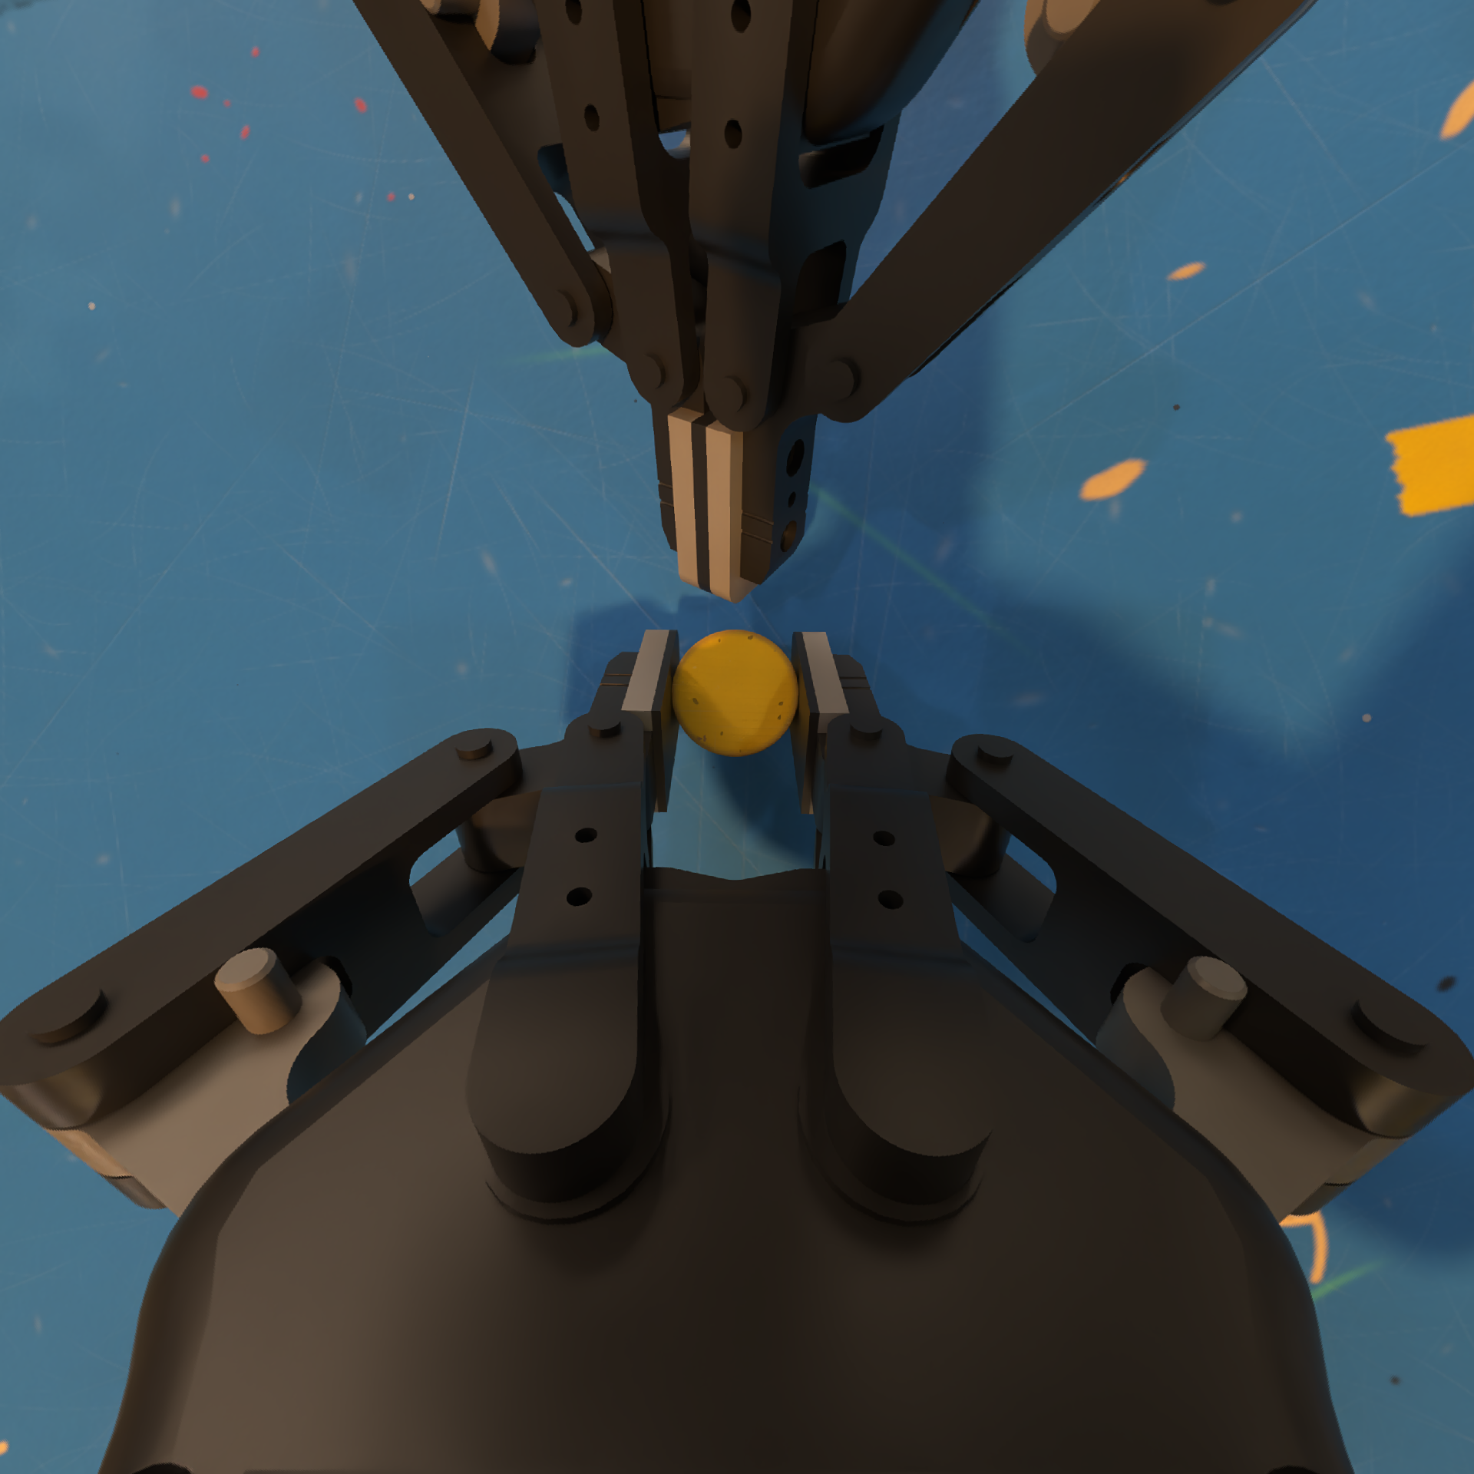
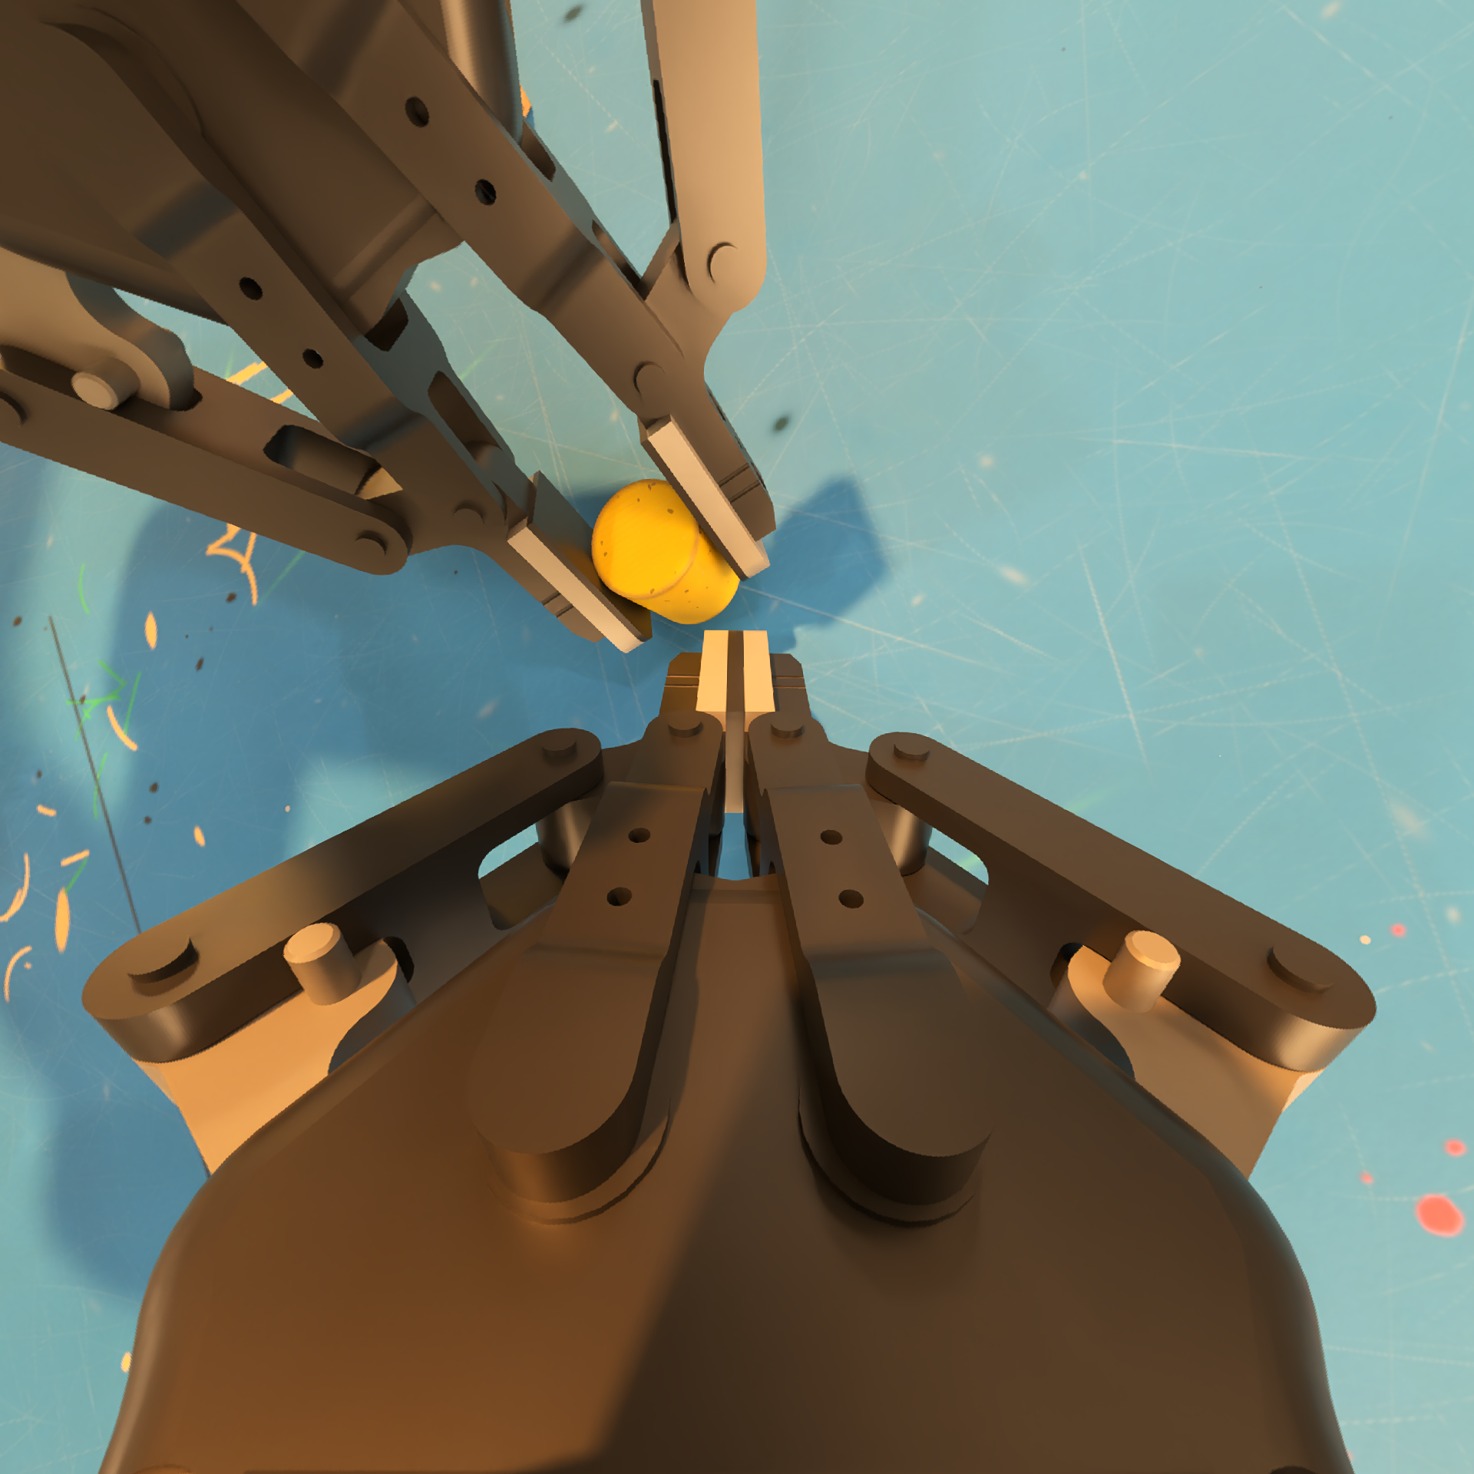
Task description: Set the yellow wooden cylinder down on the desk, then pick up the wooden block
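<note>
Here, nearest the left wrist camera, the left gripper (image 1: 735,702) has its two dark metal fingers (image 1: 648,694) clamped on the yellow wooden cylinder (image 1: 735,692), one tan pad pressed to each side of its curved wall. The left wrist view looks straight down onto the cylinder's round end face, so it seems to be held upright, its axis along the fingers, which suits lowering it flat onto its base. Just beyond it in that view, the right gripper (image 1: 722,518) points in from the opposite side, its fingers clenched together on nothing, their tips close to the cylinder but not touching it.

The right wrist view confirms this: its own pads meet with only a thin seam between them, and the left gripper grasps the cylinder just ahead of them. The right gripper probably waits with fingers drawn together to stay narrow and out of the way during the set-down.

Farther off lies the scratched blue table (image 1: 239,478), flecked with orange and red paint marks and a strip of yellow tape (image 1: 1432,463). Shadow falls on the table beneath the cylinder; whether its base already touches the surface I cannot tell. The wooden block appears in neither view, so the first step looks unfinished and the block must be found afterwards.
</note>
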`<state>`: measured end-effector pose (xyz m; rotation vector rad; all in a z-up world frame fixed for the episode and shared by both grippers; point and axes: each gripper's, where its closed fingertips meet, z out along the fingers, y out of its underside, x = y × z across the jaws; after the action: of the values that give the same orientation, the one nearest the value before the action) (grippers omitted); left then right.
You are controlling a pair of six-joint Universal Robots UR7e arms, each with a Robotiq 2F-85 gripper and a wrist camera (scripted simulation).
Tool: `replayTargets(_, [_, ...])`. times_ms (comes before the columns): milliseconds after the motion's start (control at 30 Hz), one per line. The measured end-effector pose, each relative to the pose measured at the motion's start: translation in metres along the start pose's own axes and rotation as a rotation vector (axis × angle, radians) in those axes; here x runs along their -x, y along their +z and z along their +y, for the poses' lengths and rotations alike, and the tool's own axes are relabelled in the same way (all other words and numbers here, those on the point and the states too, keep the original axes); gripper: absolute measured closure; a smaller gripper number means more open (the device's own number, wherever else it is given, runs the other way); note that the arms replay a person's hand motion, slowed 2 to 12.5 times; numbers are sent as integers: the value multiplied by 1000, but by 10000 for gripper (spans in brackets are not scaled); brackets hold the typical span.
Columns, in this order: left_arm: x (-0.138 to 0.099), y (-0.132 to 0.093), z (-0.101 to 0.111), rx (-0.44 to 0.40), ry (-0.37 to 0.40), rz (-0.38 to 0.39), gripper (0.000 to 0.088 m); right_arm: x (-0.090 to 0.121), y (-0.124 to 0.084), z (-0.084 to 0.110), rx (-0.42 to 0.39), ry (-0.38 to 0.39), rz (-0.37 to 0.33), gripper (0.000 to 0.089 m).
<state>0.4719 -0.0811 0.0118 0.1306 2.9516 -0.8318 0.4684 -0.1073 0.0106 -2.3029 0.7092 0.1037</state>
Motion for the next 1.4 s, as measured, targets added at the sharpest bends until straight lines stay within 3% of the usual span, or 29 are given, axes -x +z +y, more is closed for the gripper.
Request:
replayTargets(833, [0,2,0,2,4,-3,632,0,-3,3,31,-16,8,893])
replayTargets(1100, [0,2,0,-1,0,-2,632,3,-11,-3,-10,0,-23,893])
replayTargets(1400, [1,2,0,-10,-12,0,632,-3,-14,-6,-16,4,4,893])
